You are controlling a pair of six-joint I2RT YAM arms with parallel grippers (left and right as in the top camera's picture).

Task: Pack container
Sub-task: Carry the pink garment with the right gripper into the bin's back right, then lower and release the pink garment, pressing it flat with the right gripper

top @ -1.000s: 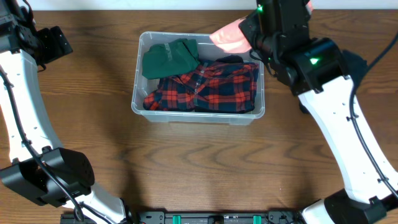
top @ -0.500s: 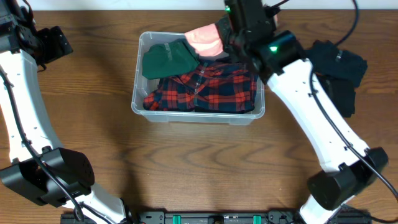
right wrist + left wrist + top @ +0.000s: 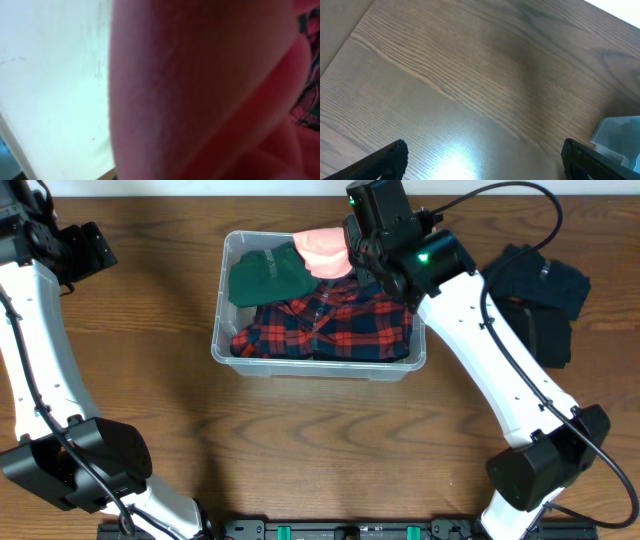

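Clear rectangular plastic bin (image 3: 320, 368) sits mid-tabletop, on the wood-grain tabletop (image 3: 330, 450), slightly toward the far edge. Inside: dark green folded garment (image 3: 268, 275) at its far left, red-and-navy plaid shirt (image 3: 330, 320) filling most of the rest. Right claw (image 3: 350, 252) is over the bin's far rim, clenched on a pink fabric garment (image 3: 322, 252) that overlaps the green one's edge; the right wrist view is mostly pink cloth, fingers not visible. Left claw (image 3: 485, 160) is released, jaws wide apart, nothing between them, hanging over bare wood well left of the bin, one bin corner showing at its frame edge. Dark navy clothing pile (image 3: 540, 295) lies on the tabletop right of the bin.
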